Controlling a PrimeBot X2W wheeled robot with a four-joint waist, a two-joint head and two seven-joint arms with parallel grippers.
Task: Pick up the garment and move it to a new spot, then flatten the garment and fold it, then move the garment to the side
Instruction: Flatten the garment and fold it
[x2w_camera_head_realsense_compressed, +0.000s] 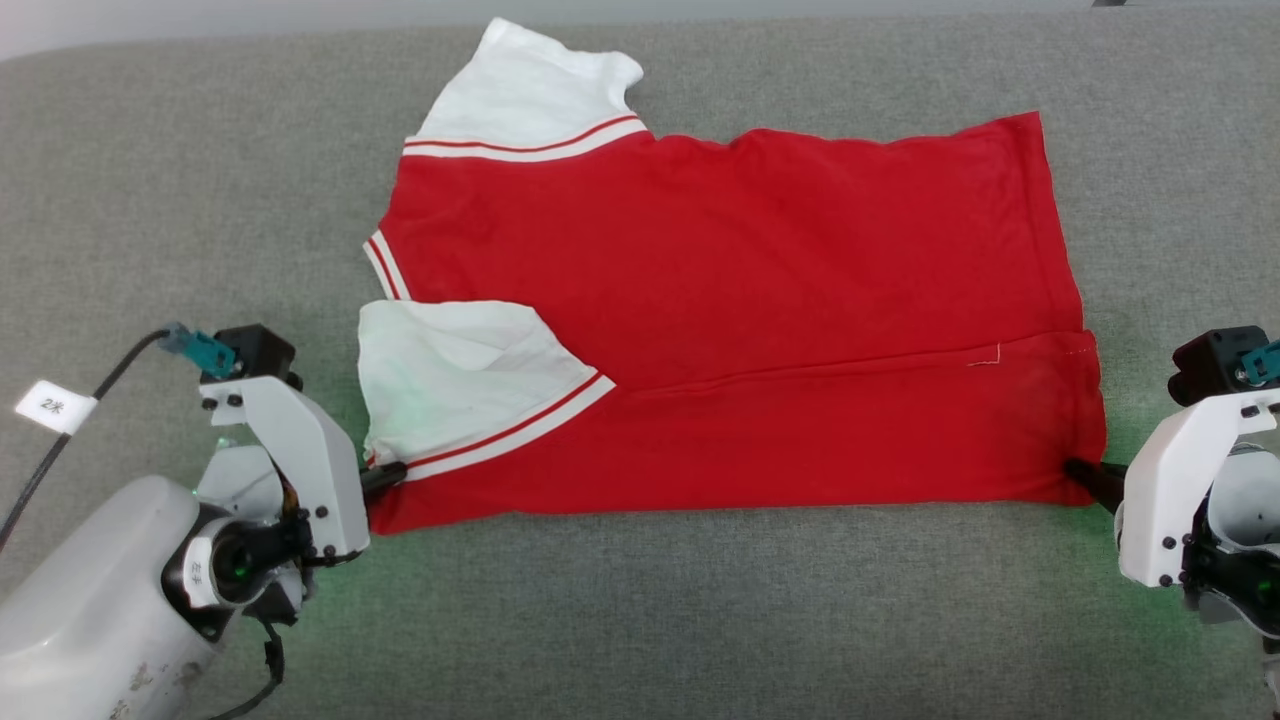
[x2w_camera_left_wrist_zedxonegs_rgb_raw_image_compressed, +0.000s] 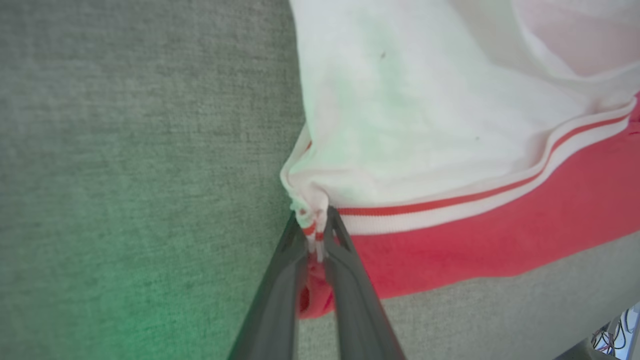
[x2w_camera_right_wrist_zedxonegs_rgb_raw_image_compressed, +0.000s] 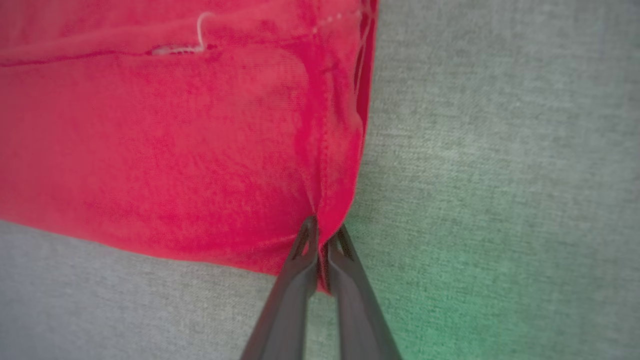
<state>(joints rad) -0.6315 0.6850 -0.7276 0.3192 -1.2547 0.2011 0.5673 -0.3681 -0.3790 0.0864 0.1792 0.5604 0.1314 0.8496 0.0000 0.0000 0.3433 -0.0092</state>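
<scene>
Garment (x2w_camera_head_realsense_compressed: 720, 260) pinched at both near corners: left pincer (x2w_camera_head_realsense_compressed: 385, 478) clamped on its striped sleeve-seam corner, right pincer (x2w_camera_head_realsense_compressed: 1085, 475) clamped on its hem corner. It lies flat on grey cloth surface (x2w_camera_head_realsense_compressed: 640, 620), near strip folded over onto its middle.

I see shirt (x2w_camera_head_realsense_compressed: 720, 300) lying flat on cloth surface (x2w_camera_head_realsense_compressed: 640, 620), near edge folded up over middle. My left gripper (x2w_camera_head_realsense_compressed: 385, 477) pinches its near left corner, my right gripper (x2w_camera_head_realsense_compressed: 1082, 472) its near right corner.
</scene>
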